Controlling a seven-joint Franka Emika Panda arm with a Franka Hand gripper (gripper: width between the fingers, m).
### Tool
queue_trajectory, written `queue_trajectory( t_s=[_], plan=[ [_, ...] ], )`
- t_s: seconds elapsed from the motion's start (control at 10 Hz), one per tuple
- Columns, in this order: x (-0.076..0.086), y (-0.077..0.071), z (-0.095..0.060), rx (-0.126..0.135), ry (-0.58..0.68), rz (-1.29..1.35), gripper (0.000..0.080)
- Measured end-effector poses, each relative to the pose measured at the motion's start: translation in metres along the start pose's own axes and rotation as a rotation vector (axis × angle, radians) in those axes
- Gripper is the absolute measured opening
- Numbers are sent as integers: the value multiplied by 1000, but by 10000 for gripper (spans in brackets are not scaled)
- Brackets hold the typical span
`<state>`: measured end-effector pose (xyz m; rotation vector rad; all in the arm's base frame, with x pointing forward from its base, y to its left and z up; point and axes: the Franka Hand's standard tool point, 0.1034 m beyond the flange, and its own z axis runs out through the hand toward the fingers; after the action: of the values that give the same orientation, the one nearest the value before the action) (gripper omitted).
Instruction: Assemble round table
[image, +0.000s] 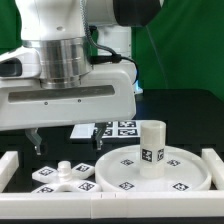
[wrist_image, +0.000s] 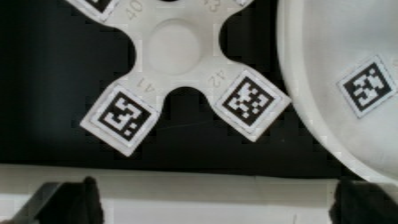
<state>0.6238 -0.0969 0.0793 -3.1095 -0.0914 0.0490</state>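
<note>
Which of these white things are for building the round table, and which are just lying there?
For the table: round disc, short leg, cross base.
Just lying about: marker board, white border rail.

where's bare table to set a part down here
Bare table lies behind the round disc, on the exterior view's right of the marker board. Crowded in front: the cross base sits close beside the disc, and the leg stands on it.
</note>
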Motion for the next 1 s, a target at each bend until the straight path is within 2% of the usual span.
queue_trajectory(
  t_s=[0.2,0.5,0.7,0.9,1.0],
  plan=[
    [-9,15,12,-2,-39,28,649],
    [6,14,23,0,-96,66,649],
    [-1,-1,22,20,-234,91,649],
    [-8,-3,26,52,-373,91,649],
    [-14,-4,25,76,-472,81,649]
  ],
)
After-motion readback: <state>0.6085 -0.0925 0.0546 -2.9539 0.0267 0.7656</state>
